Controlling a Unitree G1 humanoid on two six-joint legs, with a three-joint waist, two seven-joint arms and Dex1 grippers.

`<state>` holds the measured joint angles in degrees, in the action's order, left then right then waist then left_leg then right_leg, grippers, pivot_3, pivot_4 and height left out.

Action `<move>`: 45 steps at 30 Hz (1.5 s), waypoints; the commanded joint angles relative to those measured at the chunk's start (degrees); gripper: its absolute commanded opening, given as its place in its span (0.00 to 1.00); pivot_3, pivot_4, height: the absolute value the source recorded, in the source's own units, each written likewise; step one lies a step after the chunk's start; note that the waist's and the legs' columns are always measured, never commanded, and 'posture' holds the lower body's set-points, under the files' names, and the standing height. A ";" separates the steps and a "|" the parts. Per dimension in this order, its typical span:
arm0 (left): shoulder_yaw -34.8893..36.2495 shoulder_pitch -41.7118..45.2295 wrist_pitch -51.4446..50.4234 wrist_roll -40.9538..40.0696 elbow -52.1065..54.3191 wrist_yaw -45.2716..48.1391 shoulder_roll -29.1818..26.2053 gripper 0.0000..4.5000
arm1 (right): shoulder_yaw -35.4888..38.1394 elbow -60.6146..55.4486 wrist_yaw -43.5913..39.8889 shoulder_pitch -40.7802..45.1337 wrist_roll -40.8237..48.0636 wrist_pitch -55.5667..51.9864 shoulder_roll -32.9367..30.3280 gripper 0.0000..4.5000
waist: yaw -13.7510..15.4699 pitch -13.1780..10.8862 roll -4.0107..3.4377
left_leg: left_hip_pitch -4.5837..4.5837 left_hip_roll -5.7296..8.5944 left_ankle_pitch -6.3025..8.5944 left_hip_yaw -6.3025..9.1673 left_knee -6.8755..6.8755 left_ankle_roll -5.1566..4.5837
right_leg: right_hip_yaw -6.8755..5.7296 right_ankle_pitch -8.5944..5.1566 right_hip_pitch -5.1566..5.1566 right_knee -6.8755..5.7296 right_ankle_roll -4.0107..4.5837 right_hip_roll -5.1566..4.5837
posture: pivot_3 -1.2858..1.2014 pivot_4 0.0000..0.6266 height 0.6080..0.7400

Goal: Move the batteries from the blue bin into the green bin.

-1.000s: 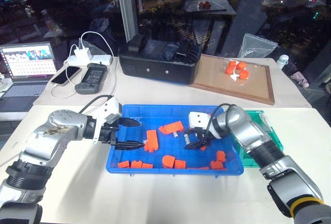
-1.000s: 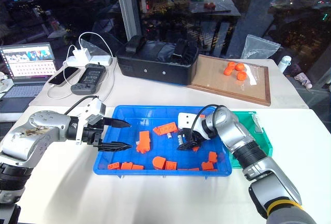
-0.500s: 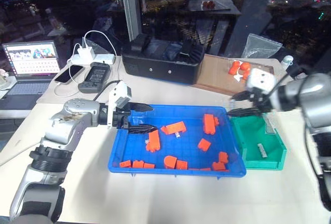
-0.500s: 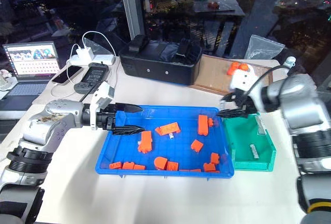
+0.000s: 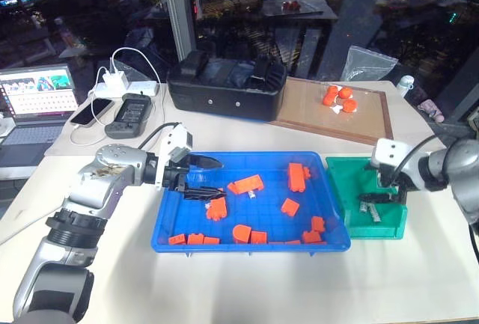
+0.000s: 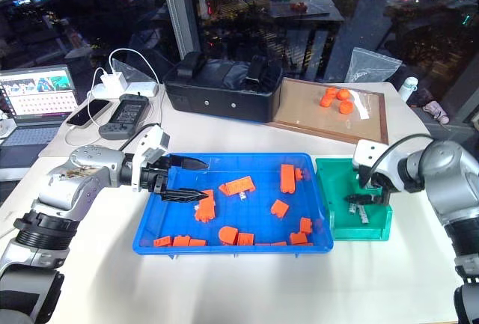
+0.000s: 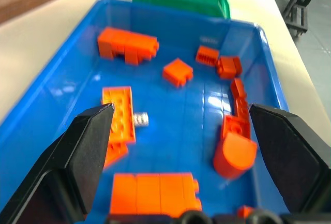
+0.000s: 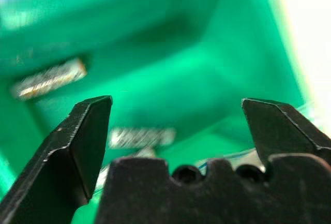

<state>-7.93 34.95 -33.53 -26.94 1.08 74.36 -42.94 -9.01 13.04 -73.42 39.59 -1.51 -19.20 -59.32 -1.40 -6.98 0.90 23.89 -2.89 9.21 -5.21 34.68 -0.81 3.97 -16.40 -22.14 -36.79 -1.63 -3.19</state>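
Right wrist view first: the right gripper (image 8: 176, 131) hangs over the green bin (image 8: 207, 63) with its fingers spread wide and nothing between them. Just beyond the fingertips two batteries (image 8: 142, 137) lie on the green floor, one nearer, one further off. That is the big change: a second ago this gripper was down in the blue bin (image 5: 247, 161) clasping something among the orange blocks (image 5: 299, 176). Now it has swung across, and the jaws have let go. The drop appears made, so one more battery is home.

Over to the left gripper (image 7: 181, 131). It too stands open and empty, hovering above the blue bin, barely shifted from a moment back. Directly ahead of it, between its two fingers and close to the left-hand one, sits a small silvery battery (image 7: 140, 119) touching the edge of a flat orange block (image 7: 118, 114). That looks like the next pick. It will be a fiddly one, since the block beside it crowds the grasp. I can make out one other battery in the blue bin, partly showing beside the orange block near the left gripper.
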 commanded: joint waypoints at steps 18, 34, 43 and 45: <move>6.01 -8.16 -1.32 1.12 8.92 -1.97 -7.96 1.00 | -17.84 26.49 -1.42 20.18 -6.54 21.46 31.17 1.00 | 0.59 0.02 0.09 | 0.19 -0.02 0.02 -0.17 0.11 -0.03 | -0.25 0.01 -0.02 -0.07 0.02 -0.02 | 0.52 0.24 1.00; 6.66 -11.82 -3.00 -0.07 12.97 -3.89 -9.44 1.00 | -17.52 45.01 0.66 26.02 -11.31 31.64 39.19 0.71 | 0.44 0.02 0.09 | 0.01 -0.05 0.01 -0.17 0.06 -0.01 | -0.22 -0.01 0.03 -0.23 0.06 0.01 | 0.52 0.24 1.00; 5.66 -9.65 -2.31 -0.29 11.31 -4.50 -7.70 1.00 | -14.19 39.92 -6.19 25.44 -8.05 26.92 35.73 0.31 | 0.58 0.01 0.09 | 0.01 -0.04 0.02 -0.17 0.06 -0.01 | -0.22 -0.01 0.03 -0.26 0.07 0.01 | 0.52 0.24 1.00; 5.27 -8.96 -2.19 -0.11 10.64 -4.35 -7.39 1.00 | -13.01 36.74 -7.79 24.91 -7.12 24.82 34.21 0.31 | 0.62 0.01 0.09 | 0.03 -0.03 0.01 -0.17 0.07 -0.01 | -0.22 -0.01 0.02 -0.25 0.06 0.00 | 0.52 0.24 1.00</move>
<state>-3.04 24.62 -36.52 -27.00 11.72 70.06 -50.38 -24.60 54.37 -79.35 64.16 -10.78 7.90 -23.47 -0.78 -6.97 0.99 23.92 -2.92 9.22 -5.38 34.75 -0.82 3.74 -16.41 -22.11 -37.04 -1.57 -3.19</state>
